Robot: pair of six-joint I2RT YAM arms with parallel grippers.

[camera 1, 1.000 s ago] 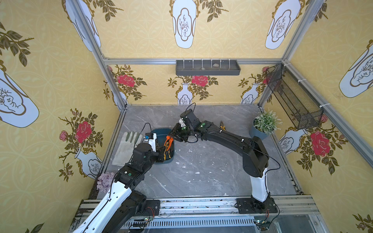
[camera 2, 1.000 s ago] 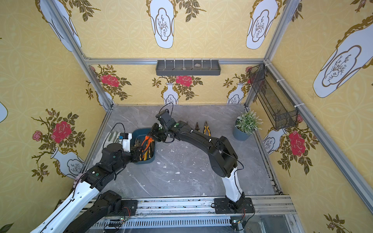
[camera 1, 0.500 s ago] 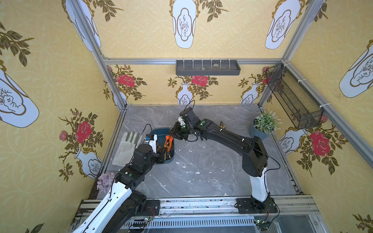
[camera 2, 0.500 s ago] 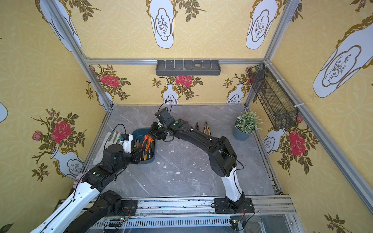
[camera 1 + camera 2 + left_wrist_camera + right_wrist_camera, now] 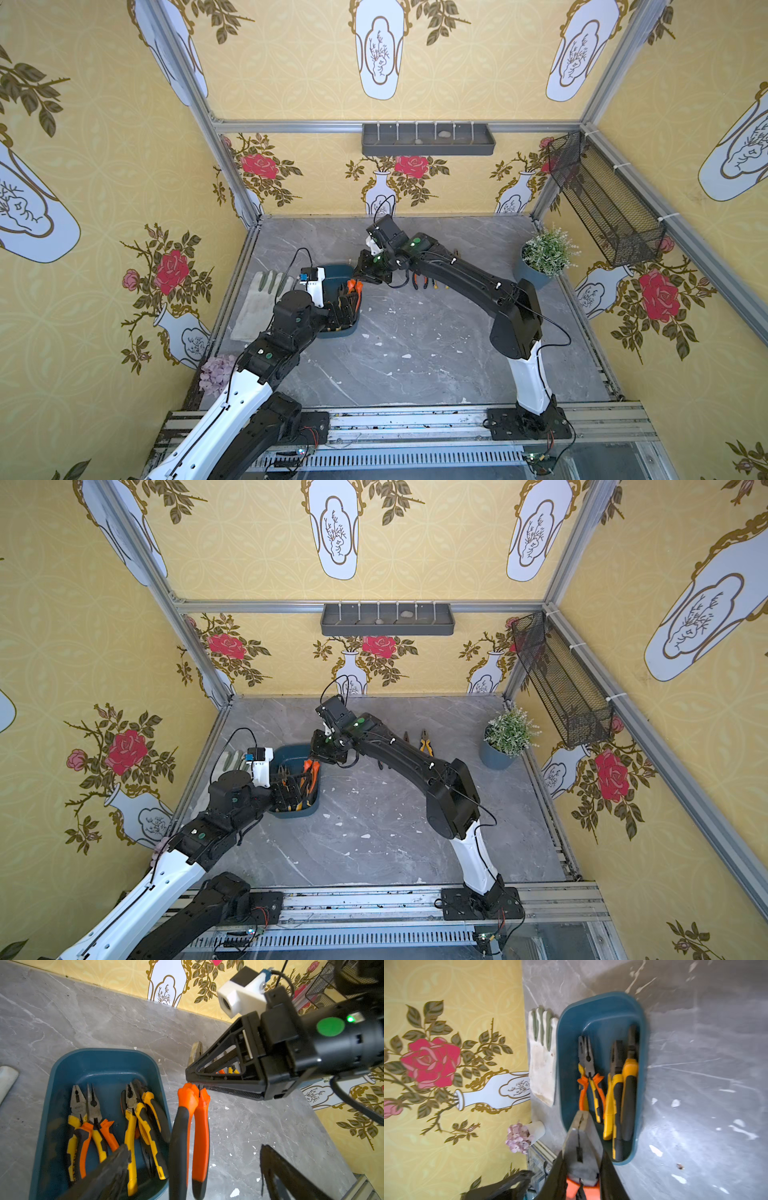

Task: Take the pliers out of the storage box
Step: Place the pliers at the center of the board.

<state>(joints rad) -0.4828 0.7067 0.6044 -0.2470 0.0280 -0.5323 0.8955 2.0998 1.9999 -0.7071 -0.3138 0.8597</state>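
Observation:
The teal storage box (image 5: 335,276) (image 5: 291,755) (image 5: 104,1064) (image 5: 602,1014) sits at the table's left and holds several pliers (image 5: 133,1118) (image 5: 591,1076). My right gripper (image 5: 361,277) (image 5: 318,757) (image 5: 192,1082) (image 5: 582,1157) is shut on the metal head of orange-and-black pliers (image 5: 353,286) (image 5: 309,766) (image 5: 199,1130) (image 5: 581,1147), which hang over the box's right rim. My left gripper (image 5: 343,309) (image 5: 293,793) (image 5: 193,1153) stands open. Its fingers (image 5: 116,1163) are on either side of the hanging handles, apart from them.
More pliers (image 5: 419,280) (image 5: 424,742) lie on the table behind my right arm. A pale glove (image 5: 259,299) lies left of the box. A potted plant (image 5: 544,257) stands at the right, pink flowers (image 5: 216,372) at the front left. A grey tray (image 5: 428,139) and a mesh basket (image 5: 602,199) hang on the walls.
My left gripper has opened wide, letting go of the orange pliers' handles. The right gripper keeps its hold on the pliers' head.

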